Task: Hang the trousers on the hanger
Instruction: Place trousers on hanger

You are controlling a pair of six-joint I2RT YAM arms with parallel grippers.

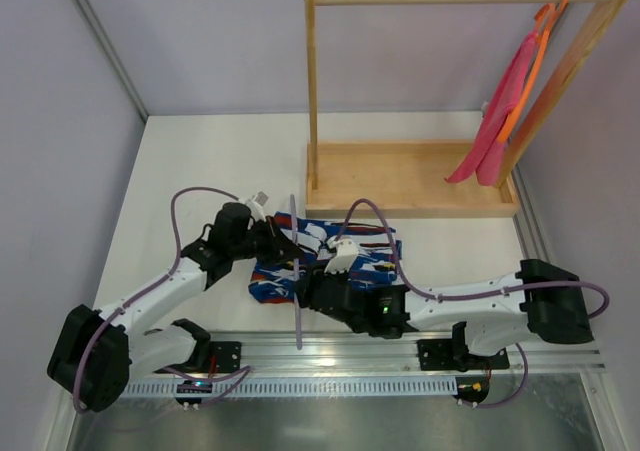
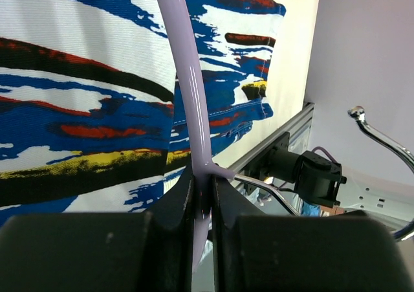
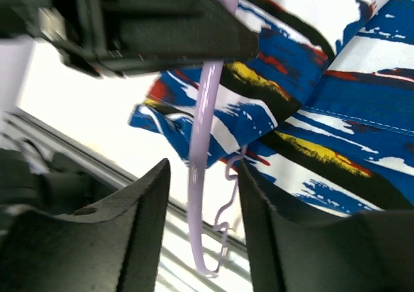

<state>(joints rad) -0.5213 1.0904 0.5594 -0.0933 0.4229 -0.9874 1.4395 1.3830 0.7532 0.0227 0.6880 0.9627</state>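
The trousers (image 1: pixel 345 261) lie folded on the table between the two arms, royal blue with white, red, black and yellow patches. The lavender hanger (image 1: pixel 297 306) stands on edge across their left end, one end reaching over the front rail. My left gripper (image 1: pixel 288 245) is shut on the hanger (image 2: pixel 187 78) at the neck where the silver hook (image 2: pixel 381 136) begins; its jaws (image 2: pixel 204 188) pinch the plastic. My right gripper (image 3: pixel 204 166) is open, with the hanger's arm (image 3: pixel 206 111) and wavy bar between its fingers, touching neither. The trousers (image 3: pixel 336 98) fill the upper right of the background there.
A wooden rack (image 1: pixel 410 176) stands at the back right, carrying an orange hanger (image 1: pixel 535 61) with a pink-red cloth (image 1: pixel 500 111). An aluminium rail (image 1: pixel 350 356) runs along the table's front edge. Walls close the left and right sides.
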